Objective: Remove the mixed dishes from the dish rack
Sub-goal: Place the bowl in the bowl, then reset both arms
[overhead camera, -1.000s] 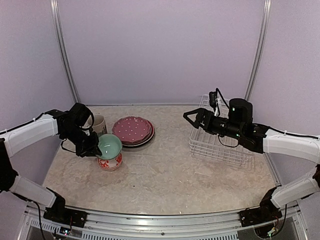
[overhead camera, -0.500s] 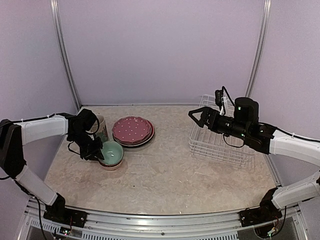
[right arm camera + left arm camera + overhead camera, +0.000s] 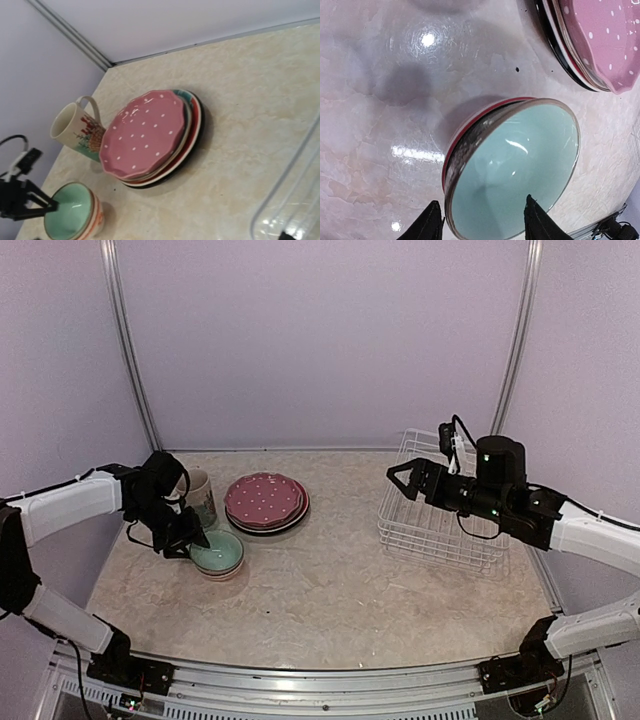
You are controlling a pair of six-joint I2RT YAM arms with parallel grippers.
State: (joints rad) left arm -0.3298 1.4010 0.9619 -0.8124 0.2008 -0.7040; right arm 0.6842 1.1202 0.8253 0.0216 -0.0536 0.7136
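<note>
The dish rack (image 3: 440,530), by the tabletop's (image 3: 330,580) right edge, looks emptied. The plates (image 3: 265,502) sit stacked toward the back left, with the mug (image 3: 200,495) beside them. Near the left edge the mint bowl (image 3: 220,555) nests in the white-pink bowl (image 3: 98,216), the left fingers (image 3: 431,222) apart at its rim. Draw them off straight, minding the mug behind. The right fingers (image 3: 397,473) hover apart by the rack.

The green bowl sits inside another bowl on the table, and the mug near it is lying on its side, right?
No, the mug stands upright, mouth up; the right wrist view shows it. The green bowl does sit inside another bowl on the table, near it.
</note>
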